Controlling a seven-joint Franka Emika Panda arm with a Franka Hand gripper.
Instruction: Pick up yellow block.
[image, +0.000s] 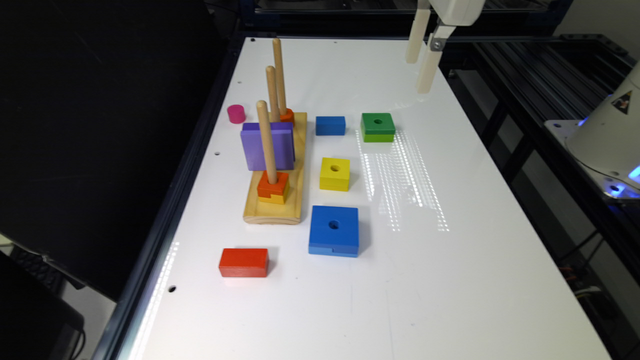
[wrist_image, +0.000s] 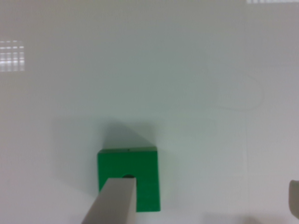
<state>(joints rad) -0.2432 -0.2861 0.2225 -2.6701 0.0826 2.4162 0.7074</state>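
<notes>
— Where's the yellow block (image: 334, 174)?

— Flat on the white table (image: 475, 260), near the middle, hole up. It sits just beside the wooden peg base (image: 276, 200), on the exterior view's right of it, between the small blue block (image: 330, 125) farther back and the big blue square block (image: 334, 231) nearer the front edge.

— And the pincer?

— The gripper (image: 421, 55) hangs in the air over the far end of the table, toward the far right corner in the exterior view. It's well apart from the yellow block, with the green block (image: 378, 127) lying between them. In the wrist view one finger (wrist_image: 112, 203) overlaps the green block (wrist_image: 135, 175) and the other shows at the frame's edge, so the jaws stand spread wide, holding nothing.

— Anything else around?

— A purple block (image: 265, 146) leans on a peg, an orange piece (image: 272, 184) sits over a yellow notched piece (image: 272, 198) on the front peg, a red block (image: 243, 262) lies near the front, and a pink cylinder (image: 236, 113) stands by the table's left edge in the exterior view.
</notes>
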